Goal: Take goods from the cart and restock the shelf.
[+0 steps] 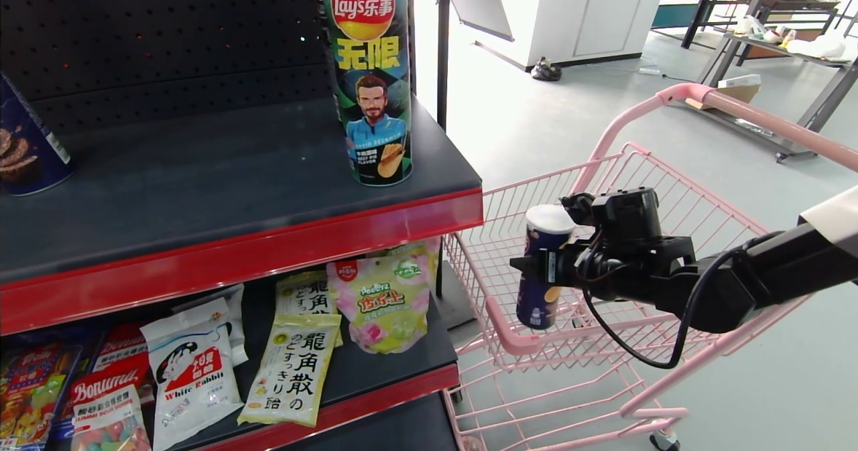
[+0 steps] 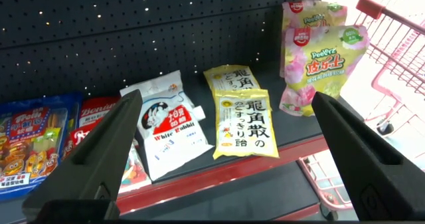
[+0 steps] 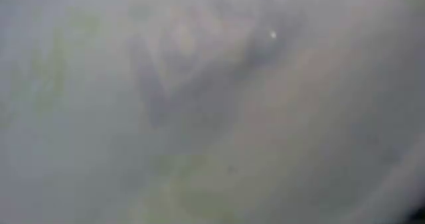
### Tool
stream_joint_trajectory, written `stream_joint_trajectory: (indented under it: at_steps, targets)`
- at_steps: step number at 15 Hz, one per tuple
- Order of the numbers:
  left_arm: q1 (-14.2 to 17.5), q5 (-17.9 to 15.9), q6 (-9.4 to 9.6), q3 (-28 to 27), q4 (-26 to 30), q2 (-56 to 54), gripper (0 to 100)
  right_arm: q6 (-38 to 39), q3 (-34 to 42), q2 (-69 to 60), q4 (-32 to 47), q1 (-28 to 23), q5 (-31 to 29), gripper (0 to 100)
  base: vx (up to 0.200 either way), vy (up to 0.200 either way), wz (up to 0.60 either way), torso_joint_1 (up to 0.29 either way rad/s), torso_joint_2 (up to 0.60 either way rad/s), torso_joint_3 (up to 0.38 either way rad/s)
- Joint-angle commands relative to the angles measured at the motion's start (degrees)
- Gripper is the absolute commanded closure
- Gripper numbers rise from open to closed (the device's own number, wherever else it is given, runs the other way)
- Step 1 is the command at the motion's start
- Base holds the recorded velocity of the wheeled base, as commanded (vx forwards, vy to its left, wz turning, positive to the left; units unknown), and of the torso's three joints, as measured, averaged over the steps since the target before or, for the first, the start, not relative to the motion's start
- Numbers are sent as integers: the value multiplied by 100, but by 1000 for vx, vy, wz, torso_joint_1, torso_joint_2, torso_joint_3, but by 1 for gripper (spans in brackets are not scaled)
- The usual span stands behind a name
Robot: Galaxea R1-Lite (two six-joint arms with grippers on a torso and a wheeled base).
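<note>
My right gripper is starting to close around a dark blue chip can with a white lid, standing upright in the front left corner of the pink cart. The can stands right of the shelf's red edge and below the upper shelf board. On that board stands a tall green chip can. My left gripper is open in front of the lower shelf, facing a white candy bag and yellow packets. A grey blur covers the right wrist view.
The lower shelf holds several snack bags, among them a pink and green pouch. A dark blue can stands at the upper shelf's left edge. A black stand pole rises behind the shelf corner. Open floor lies beyond the cart.
</note>
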Motion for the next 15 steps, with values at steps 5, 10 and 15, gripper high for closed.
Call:
stream_joint_trajectory:
  at_steps: [5,10,15]
  targets:
    - [0,2,0,0,0,5,0,-5,-47,111,-164,7,-67,100,0,0,0,0,0,0]
    - [0,2,0,0,0,5,0,-84,-275,-179,-137,-125,-375,100,0,0,0,0,0,0]
    - [-9,2,0,0,0,5,0,-858,-319,-1120,-120,-292,-471,100,0,0,0,0,0,0]
